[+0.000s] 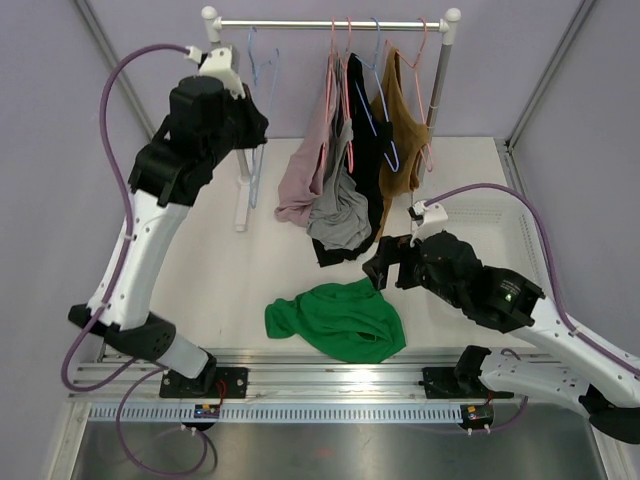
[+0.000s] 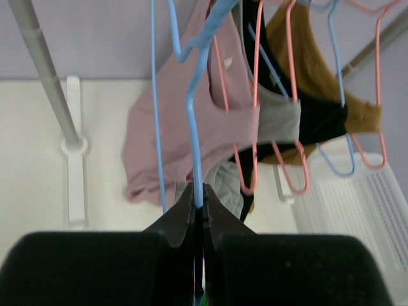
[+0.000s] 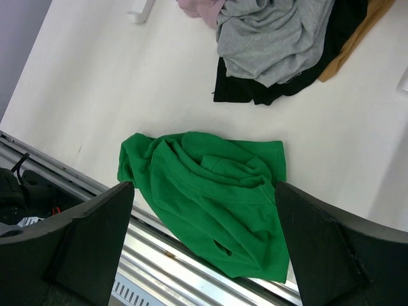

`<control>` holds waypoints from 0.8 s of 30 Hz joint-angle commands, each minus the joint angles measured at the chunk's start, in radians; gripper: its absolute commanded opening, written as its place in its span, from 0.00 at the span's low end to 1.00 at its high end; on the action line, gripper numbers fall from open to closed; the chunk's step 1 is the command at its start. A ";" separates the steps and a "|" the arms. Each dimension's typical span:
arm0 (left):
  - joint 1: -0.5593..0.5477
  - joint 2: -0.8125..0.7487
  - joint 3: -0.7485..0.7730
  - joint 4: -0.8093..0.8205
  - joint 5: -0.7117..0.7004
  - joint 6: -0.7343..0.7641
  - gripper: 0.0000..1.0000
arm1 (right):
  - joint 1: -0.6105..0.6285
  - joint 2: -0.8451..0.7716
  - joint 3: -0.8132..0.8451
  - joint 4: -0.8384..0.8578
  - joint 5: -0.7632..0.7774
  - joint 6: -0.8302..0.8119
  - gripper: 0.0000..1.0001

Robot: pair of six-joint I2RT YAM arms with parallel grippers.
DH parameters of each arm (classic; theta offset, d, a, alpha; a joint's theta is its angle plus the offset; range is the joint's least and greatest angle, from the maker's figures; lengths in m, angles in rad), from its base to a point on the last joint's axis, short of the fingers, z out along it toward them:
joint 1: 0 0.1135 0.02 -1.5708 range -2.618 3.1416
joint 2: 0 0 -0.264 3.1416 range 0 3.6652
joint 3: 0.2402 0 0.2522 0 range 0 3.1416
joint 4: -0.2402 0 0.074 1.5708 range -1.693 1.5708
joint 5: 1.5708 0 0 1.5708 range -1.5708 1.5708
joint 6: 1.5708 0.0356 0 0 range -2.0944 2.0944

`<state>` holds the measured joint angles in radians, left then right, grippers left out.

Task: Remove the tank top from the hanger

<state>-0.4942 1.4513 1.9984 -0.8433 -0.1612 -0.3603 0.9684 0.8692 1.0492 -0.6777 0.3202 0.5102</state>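
Lavender walls, white table (image 1: 220,285).

Top cam: 1 rack (image 1: 330,22) w/ a white rail at the back. Hangers: 1 blue hanger (image 1: 270,80) alone at the left of the rail. Among the clothes approx 3 pink + 1 more blue, but they overlap so the count is unsure. Garments on the rail: 4, i.e. pink top (image 1: 305,180), grey top (image 1: 340,215), black top (image 1: 362,130), mustard top (image 1: 400,130). They're bunched tog., lower ends slumped on the table. 1 green tank top (image 1: 335,320) lies crumpled on the table near the front edge, off any hanger and apart from the rail. 1 white basket (image 1: 490,215) at right. Left arm (image 1: 150,230) reaches up & fwd to the blue hanger. Right arm (image 1: 520,300) is low, elbow bent, w/ the right gripper (image 1: 388,265) just beside the tank top's far right side.

Left wrist cam: left gripper (image 2: 199,191) is pinched tight on the blue hanger's wire, fingertips meeting around it. Behind it hang the pink, grey, black & mustard tops. Small white label (image 2: 227,62) on the pink top, too small to read.

Right wrist cam: right gripper fingers (image 3: 95,236) are spread wide & hold nothing. The tank top lies on the table below, framed btwn them and touching neither.
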 commanded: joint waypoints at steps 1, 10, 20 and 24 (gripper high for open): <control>0.042 0.142 0.235 -0.063 0.034 0.053 0.00 | 0.004 -0.018 -0.008 -0.045 0.053 0.010 0.99; 0.178 0.333 0.362 0.137 0.196 0.101 0.00 | 0.003 -0.050 -0.023 -0.029 0.017 -0.007 1.00; 0.253 0.520 0.490 0.220 0.224 0.098 0.00 | 0.003 -0.059 -0.064 0.004 -0.039 0.027 1.00; 0.255 0.561 0.508 0.205 0.223 0.095 0.00 | 0.003 -0.050 -0.063 0.000 -0.050 0.022 0.99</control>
<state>-0.2432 1.9957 2.4500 -0.6979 0.0338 -0.2798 0.9684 0.8227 0.9813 -0.7212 0.2859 0.5217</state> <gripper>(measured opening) 0.024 0.993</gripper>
